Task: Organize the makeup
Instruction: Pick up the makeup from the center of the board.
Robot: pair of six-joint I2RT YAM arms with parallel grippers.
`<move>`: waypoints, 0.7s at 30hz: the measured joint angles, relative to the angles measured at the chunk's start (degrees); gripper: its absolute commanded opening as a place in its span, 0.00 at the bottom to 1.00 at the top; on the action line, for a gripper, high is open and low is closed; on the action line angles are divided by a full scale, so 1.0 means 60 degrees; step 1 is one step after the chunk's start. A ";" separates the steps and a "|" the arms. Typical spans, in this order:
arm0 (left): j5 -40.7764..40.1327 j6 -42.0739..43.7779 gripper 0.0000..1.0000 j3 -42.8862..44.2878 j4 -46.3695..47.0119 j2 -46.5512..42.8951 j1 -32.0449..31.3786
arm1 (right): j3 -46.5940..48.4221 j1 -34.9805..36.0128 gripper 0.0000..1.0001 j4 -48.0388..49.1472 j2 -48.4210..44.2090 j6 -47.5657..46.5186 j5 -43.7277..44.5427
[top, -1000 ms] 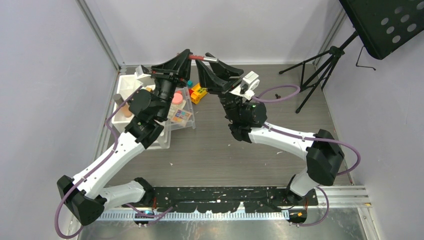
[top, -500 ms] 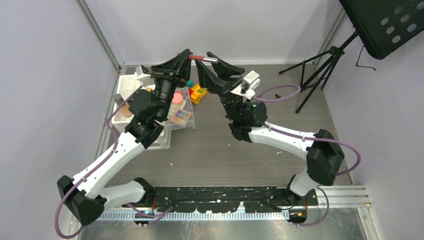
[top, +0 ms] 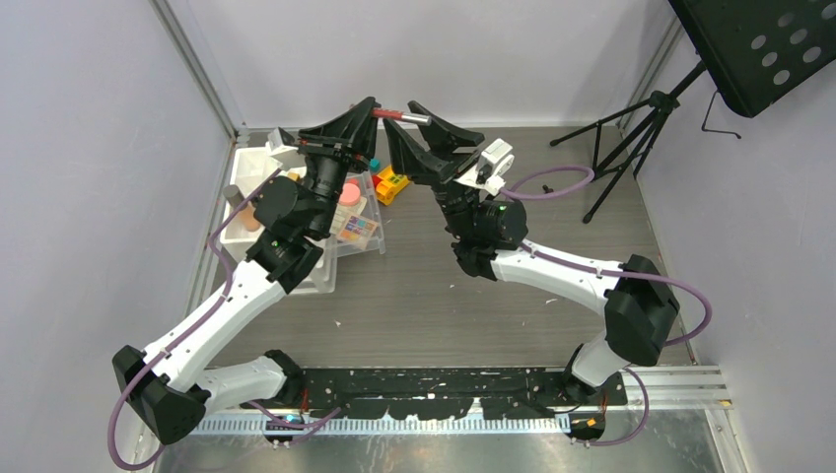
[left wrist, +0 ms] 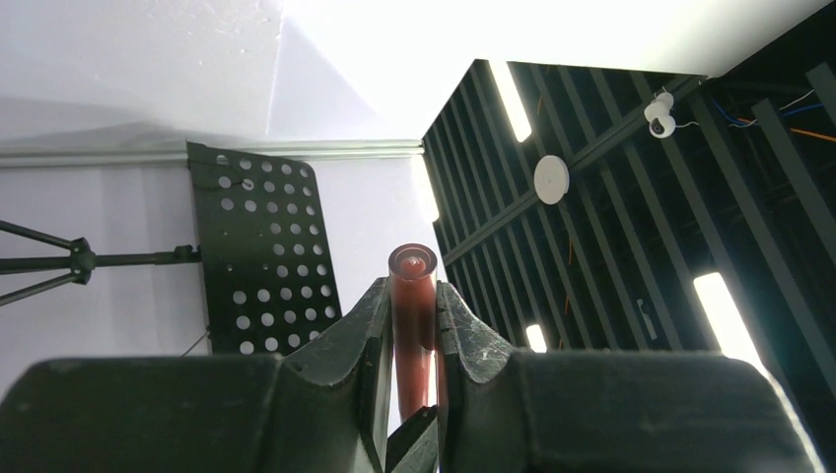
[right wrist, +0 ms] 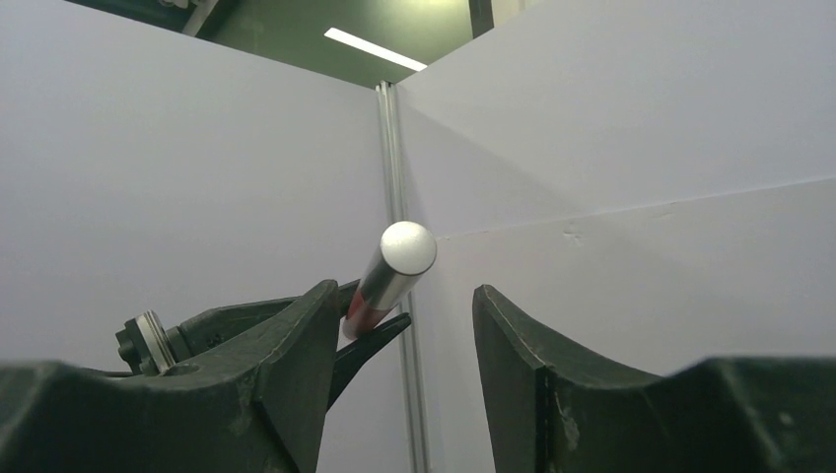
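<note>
Widening a little against 1 second ago, the fingers of my right gripper (right wrist: 404, 296) are standing apart on either side of the silver cap of the red pencil (top: 389, 114), while my 2 arms are otherwise keeping the same raised pose over the far part of the table (top: 424, 286).

My left gripper (left wrist: 414, 296) is clamping the red shaft of the pencil between its 2 fingers, and the left wrist view is looking straight along the shaft at its round end. Seen from the right wrist, the capped end is pointing between my right fingers, closer to the left one, with a clear gap to the right one; whether it is touching the left one I cannot tell. From above, the pencil is lying almost level in the air, bridging the 2 grippers, red end to the left and silver end to the right.

Below my left arm, a clear organizer tray (top: 380, 246) is holding a round pink compact (top: 349, 192) and an eyeshadow palette (top: 355, 229). Just beside the tray's far right corner, a yellow-and-red toy brick (top: 391, 182) is sitting on the table, with a small teal block (top: 375, 166) next to it.
</note>
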 measured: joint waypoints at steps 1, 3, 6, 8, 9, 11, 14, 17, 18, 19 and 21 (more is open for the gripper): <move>0.0004 0.0004 0.13 0.0000 0.0004 0.0000 0.0000 | 0.0000 0.0000 0.58 -0.0004 -0.0011 0.0000 -0.0007; 0.0033 0.0000 0.13 -0.0004 0.0004 0.0004 0.0000 | 0.0015 0.0000 0.58 0.0004 -0.0026 0.0000 -0.0011; 0.0069 0.0000 0.13 -0.0007 0.0007 0.0004 0.0004 | 0.0109 0.0000 0.53 0.0000 -0.0029 -0.0004 -0.0015; 0.0076 0.0000 0.13 -0.0007 0.0011 0.0004 0.0007 | 0.0164 0.0000 0.47 0.0007 -0.0036 -0.0007 -0.0018; 0.0080 0.0000 0.13 -0.0007 0.0011 0.0004 0.0011 | 0.0175 0.0000 0.45 0.0011 -0.0036 -0.0004 -0.0018; 0.0095 0.0000 0.13 -0.0007 0.0015 0.0011 0.0011 | 0.0178 0.0000 0.39 0.0007 -0.0036 -0.0007 -0.0018; 0.0109 -0.0011 0.14 -0.0007 0.0073 0.0076 0.0011 | 0.0178 0.0000 0.30 0.0004 -0.0036 0.0000 -0.0025; 0.0157 -0.0109 0.16 -0.0007 0.0113 0.0149 0.0022 | 0.0178 0.0000 0.20 0.0011 -0.0036 0.0044 -0.0055; 0.0178 -0.0175 0.18 -0.0011 0.0149 0.0168 0.0029 | 0.0175 0.0004 0.15 0.0011 -0.0036 0.0102 -0.0087; 0.0200 -0.0215 0.21 -0.0011 0.0175 0.0175 0.0029 | 0.0178 0.0015 0.11 0.0015 -0.0036 0.0164 -0.0120; 0.0244 -0.0284 0.31 -0.0015 0.0226 0.0178 0.0044 | 0.0178 0.0029 0.03 0.0047 -0.0036 0.0255 -0.0178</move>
